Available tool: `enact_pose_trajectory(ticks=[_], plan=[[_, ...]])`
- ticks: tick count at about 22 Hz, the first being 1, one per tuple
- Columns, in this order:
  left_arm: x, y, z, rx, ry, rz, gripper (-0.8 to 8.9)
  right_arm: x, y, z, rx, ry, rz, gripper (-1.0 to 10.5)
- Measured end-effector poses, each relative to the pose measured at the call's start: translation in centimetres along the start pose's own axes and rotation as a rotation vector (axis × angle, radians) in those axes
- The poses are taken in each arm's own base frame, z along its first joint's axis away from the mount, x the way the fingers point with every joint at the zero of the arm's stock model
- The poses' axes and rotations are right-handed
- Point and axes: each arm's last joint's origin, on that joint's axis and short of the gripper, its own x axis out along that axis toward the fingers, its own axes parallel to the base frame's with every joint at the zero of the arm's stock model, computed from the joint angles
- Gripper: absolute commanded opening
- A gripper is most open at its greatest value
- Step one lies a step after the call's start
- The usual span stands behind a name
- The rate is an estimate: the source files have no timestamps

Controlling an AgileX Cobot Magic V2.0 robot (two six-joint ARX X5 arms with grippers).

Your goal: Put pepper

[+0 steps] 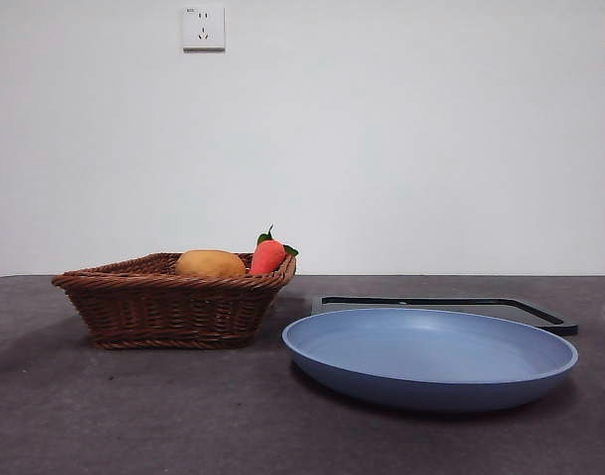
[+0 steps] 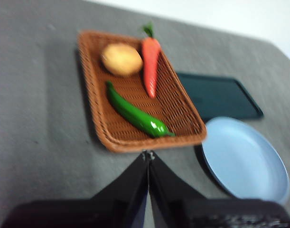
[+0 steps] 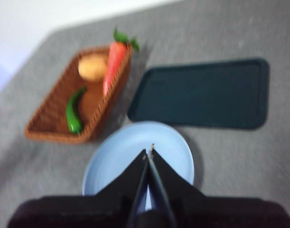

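Observation:
The long glossy green pepper (image 2: 135,113) lies in the brown wicker basket (image 2: 95,114), also seen in the right wrist view (image 3: 73,111). In the front view the basket's wall (image 1: 173,307) hides it. The blue plate (image 1: 431,356) sits empty on the table right of the basket; it also shows in both wrist views (image 2: 244,159) (image 3: 130,152). My left gripper (image 2: 148,154) is shut and empty, high above the basket's near edge. My right gripper (image 3: 148,151) is shut and empty, high above the plate. Neither arm shows in the front view.
A red-orange carrot with green leaves (image 1: 268,254) and a rounded yellow-orange lump (image 1: 210,263) lie in the basket too. A dark flat tray (image 1: 451,305) lies behind the plate. A wall with a socket (image 1: 203,28) stands behind the table.

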Motion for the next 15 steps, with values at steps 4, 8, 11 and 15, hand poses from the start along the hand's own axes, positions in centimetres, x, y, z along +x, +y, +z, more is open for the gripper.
enact_pose_trajectory(ticks=[4,8,11,15], plan=[[0.0,-0.4,1.4,0.035,0.085,-0.055,0.06,-0.3,0.4,1.0,-0.053,0.149,-0.008,0.0],[-0.3,-0.8,2.4,0.067,0.09,-0.065,0.26,-0.2,0.3,0.9,-0.091,0.221,-0.007,0.2],[-0.3,-0.8,2.5,0.068,0.088,-0.065,2.8,-0.2,0.3,0.9,-0.098,0.22,-0.007,2.0],[-0.3,-0.8,2.5,0.069,0.088,-0.065,3.49,0.1,0.2,0.9,-0.09,0.233,-0.008,3.0]])
